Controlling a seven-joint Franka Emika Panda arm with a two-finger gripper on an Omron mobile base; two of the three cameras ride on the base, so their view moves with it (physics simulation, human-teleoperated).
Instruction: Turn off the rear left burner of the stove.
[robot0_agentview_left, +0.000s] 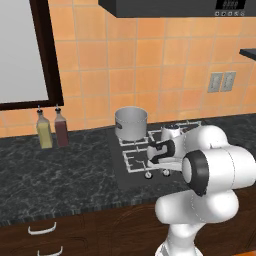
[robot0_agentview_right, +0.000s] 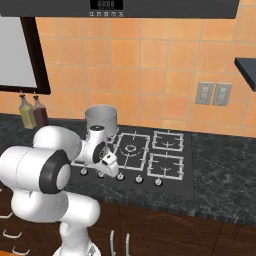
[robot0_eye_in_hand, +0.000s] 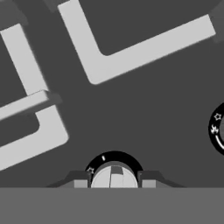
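Hand view is showing the end effector (robot0_eye_in_hand: 114, 183) clamping one silver knob (robot0_eye_in_hand: 114, 176). Right base view is showing five knobs, one pot (robot0_agentview_right: 101, 119) sitting at eleven o'clock on the stove (robot0_agentview_right: 186, 170).

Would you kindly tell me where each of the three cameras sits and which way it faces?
Left base view: behind the arm to its left, facing the stove and steel pot; the arm fills its lower right.
Right base view: behind to its right, facing the same stove and pot; the arm rises lower left.
Hand view: on the hand, looking down at a knob between its fingertips.
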